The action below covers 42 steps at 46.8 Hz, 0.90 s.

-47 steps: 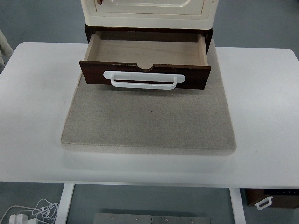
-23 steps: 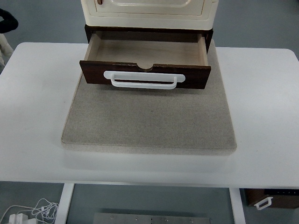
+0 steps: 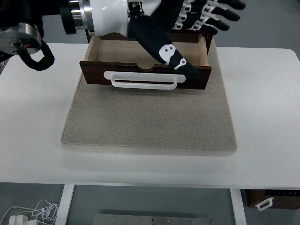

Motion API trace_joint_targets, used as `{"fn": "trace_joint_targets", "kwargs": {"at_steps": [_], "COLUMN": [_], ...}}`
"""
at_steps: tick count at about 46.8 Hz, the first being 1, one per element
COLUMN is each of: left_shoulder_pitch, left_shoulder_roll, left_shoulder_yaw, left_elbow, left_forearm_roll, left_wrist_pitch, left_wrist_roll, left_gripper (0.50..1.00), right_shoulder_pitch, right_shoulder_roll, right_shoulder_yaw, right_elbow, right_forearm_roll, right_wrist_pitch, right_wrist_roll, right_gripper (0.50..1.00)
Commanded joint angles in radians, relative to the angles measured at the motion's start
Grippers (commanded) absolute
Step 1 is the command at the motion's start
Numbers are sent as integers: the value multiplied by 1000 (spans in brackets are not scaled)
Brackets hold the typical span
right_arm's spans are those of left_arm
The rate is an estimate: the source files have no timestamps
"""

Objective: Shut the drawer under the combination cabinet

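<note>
Looking down from the head view: left hand (image 3: 187,28) reaching in from the upper left across the top of the picture, fingers (image 3: 213,18) spread and released, grasping nothing, thumb (image 3: 164,49) slanting down over the open drawer (image 3: 145,58) with its tip lying against the right part of the dark drawer front (image 3: 96,75), whether pressing or just hovering in front not being clear from this angle. Drawer standing pulled well out toward the near edge, pale wooden inside showing empty, white handle (image 3: 143,82) running along its front, untouched. Cabinet (image 3: 206,40) above mostly hidden behind the arm, only dark bits of the frame peeking out. All of it sitting on a grey mat (image 3: 150,122) on the white surface (image 3: 37,103). Right hand not appearing anywhere. Judging the step: still approaching, closing not yet begun, since the drawer is gaping fully. Next move probably calling for lowering the open palm or fingertips flat against the drawer front near the handle's middle, then pushing straight away toward the cabinet, keeping the push centred to avoid skewing the drawer or sliding the cabinet back on the mat.
</note>
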Motion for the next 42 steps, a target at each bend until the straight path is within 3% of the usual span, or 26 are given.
{"fn": "trace_joint_targets", "kwargs": {"at_steps": [1, 13, 42], "left_shoulder_pitch": [1, 1, 16], "left_shoulder_roll": [1, -3, -45], "left_shoulder_yaw": [60, 164, 253], "left_elbow": [-29, -34, -34], "left_forearm_roll": [32, 146, 149], "left_wrist_pitch": [-7, -55, -145], "left_wrist_roll": [19, 54, 384], "left_gripper": [996, 996, 999], "right_shoulder_pitch": [0, 0, 0], "right_shoulder_roll": [0, 0, 0], "right_shoulder_yaw": [0, 0, 0], "right_elbow": [0, 0, 0], "right_forearm_roll": [0, 0, 0], "right_wrist_pitch": [0, 0, 0], "right_wrist_roll": [0, 0, 0], "right_gripper": [952, 952, 952]}}
